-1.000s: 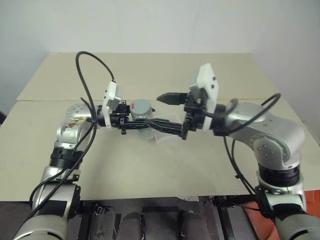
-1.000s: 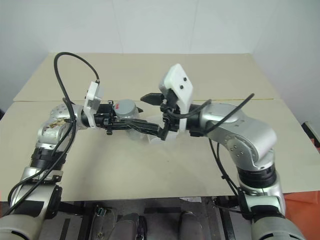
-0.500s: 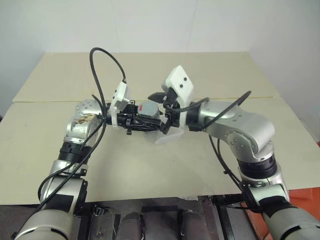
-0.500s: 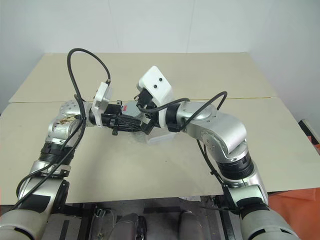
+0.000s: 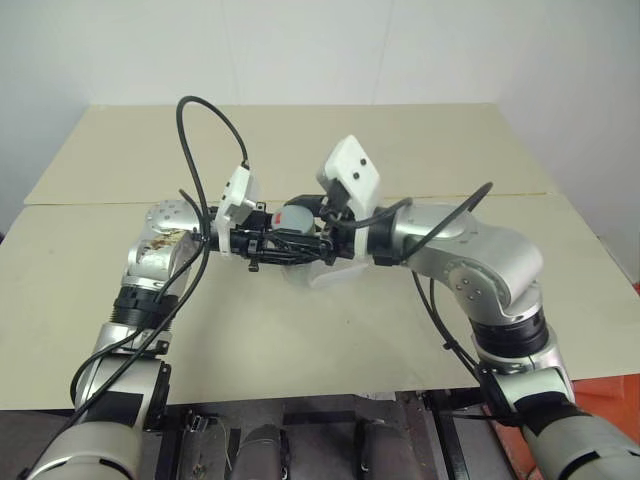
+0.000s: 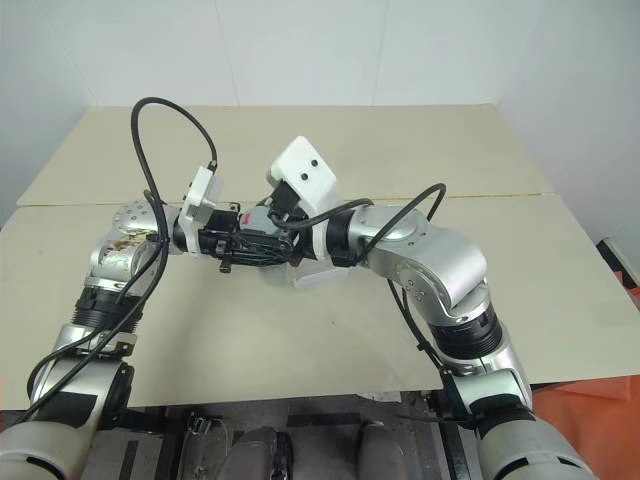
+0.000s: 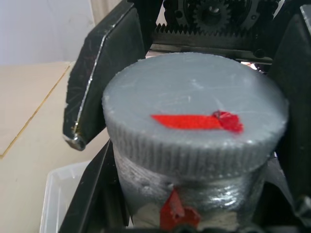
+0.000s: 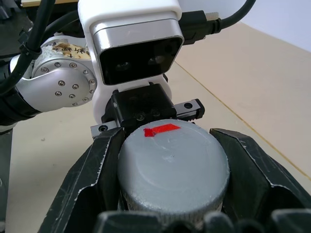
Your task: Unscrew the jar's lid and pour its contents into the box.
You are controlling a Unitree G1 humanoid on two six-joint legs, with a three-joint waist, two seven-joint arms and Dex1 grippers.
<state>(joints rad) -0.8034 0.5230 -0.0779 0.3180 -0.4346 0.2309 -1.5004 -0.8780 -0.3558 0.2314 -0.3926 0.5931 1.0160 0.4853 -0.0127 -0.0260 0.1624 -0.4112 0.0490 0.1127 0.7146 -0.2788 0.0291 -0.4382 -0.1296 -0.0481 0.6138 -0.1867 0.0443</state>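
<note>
Item: the jar [image 7: 194,204], clear-walled, with a red mark high on its side. We take it as our landmark. It is held upright in the air above the tan table [image 5: 300,330].

Left gripper [image 5: 300,243]: closed on the jar's body, one black finger to either side of it, below the cap.

Lid [image 8: 173,167]: round, light grey, ribbed at the rim, with a strip of red tape on top. We see it seated square on the jar's mouth, no gap showing; we judge it not yet unscrewed.

Right gripper [image 8: 173,170]: comes at the jar from the side opposite the left wrist. Its two black fingers [image 8: 97,174] are clamped against the rim of the lid, one on each side.

Box [image 5: 330,273]: translucent white tray, on the table just below and beside the jar, partly hidden by the arms. We cannot tell whether anything lies in it.

Contents: hidden from us behind the lid and fingers.

Progress, as we judge it: the jar is lifted and steadied, and the lid is gripped. Left to do: turn the lid off, take it away, tip the jar over the box.
</note>
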